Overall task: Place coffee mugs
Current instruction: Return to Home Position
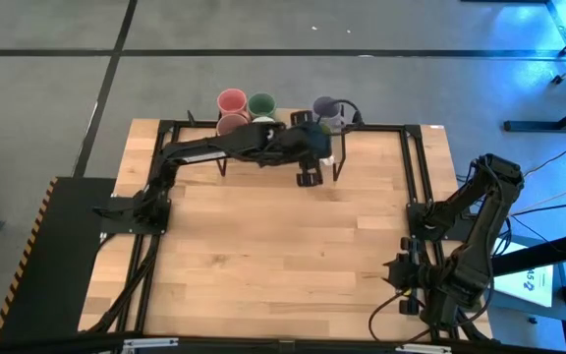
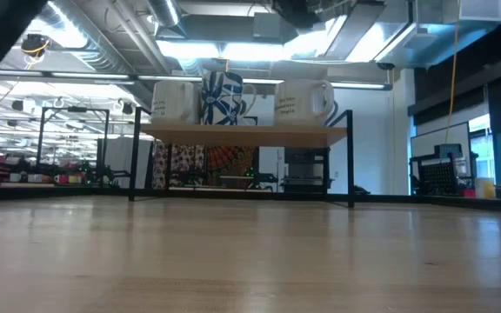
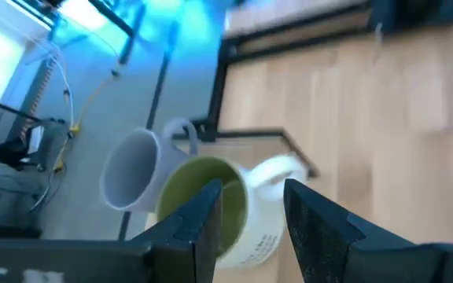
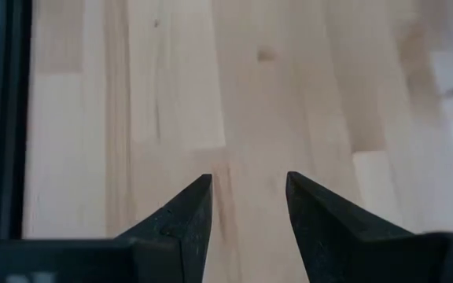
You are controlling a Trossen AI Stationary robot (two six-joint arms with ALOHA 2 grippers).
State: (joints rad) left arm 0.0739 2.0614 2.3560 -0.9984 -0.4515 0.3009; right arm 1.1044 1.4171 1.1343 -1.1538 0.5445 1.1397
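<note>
The left tool point(image 3: 246, 211) hangs released, fingers apart, just beside a white ceramic mug with an olive-green inside point(image 3: 262, 240) and a lavender handled mug point(image 3: 132, 169). Both stand on the black-framed wooden shelf point(image 2: 242, 132) at the tabletop's point(image 1: 263, 256) far edge. A pink ceramic mug point(image 1: 231, 100) and a teal-green ceramic mug point(image 1: 261, 103) stand further left. The right tool point(image 4: 246, 204), spread and grasping nothing, hovers over the near right.

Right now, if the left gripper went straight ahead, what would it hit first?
Most likely the olive-lined white mug, which sits straight ahead of the open left gripper; how far off it is remains unclear.
</note>
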